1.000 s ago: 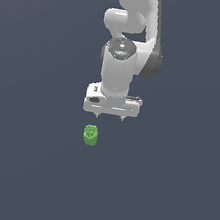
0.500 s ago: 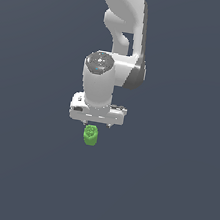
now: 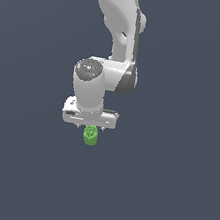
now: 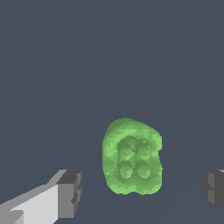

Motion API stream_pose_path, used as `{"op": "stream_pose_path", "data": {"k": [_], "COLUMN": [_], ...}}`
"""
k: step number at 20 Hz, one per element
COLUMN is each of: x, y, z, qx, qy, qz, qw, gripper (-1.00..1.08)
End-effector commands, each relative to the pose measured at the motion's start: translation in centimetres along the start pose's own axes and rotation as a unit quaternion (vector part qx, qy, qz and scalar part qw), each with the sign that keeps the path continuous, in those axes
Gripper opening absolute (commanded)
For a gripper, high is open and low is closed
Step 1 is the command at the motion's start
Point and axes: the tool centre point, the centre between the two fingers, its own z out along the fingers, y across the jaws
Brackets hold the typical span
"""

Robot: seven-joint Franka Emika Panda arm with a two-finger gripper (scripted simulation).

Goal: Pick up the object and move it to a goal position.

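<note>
The object [image 3: 91,136] is a small bright green lump with a knobbly top, resting on the dark floor. In the wrist view the object [image 4: 131,157] lies between my two fingertips, with a gap on each side. My white gripper [image 3: 89,128] hangs right above it in the exterior view. The gripper [image 4: 142,190] is open, with one grey pad [image 4: 70,193] and the other pad [image 4: 213,188] well apart and touching nothing.
A plain dark grey floor [image 3: 169,193] fills both views. The white arm [image 3: 119,37] rises from the gripper toward the top of the exterior view.
The arm has swung toward the exterior view's left and come down, from above and beside the object to directly over it. The object has stayed put.
</note>
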Motion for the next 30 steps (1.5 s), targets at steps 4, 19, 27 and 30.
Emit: {"op": "stream_pose_path", "data": {"k": [4, 19, 27, 30], "x": [0.0, 0.1, 0.1, 0.1], "y": [0.0, 0.1, 0.1, 0.0], "z": [0.9, 5.1, 5.1, 4.9], "qx": [0.000, 0.000, 0.000, 0.000], "qy": [0.000, 0.001, 0.001, 0.001], "qz": [0.000, -0.001, -0.001, -0.001], "qw": [1.0000, 1.0000, 1.0000, 1.0000], "gripper": [1.00, -1.00, -1.00, -1.00]}}
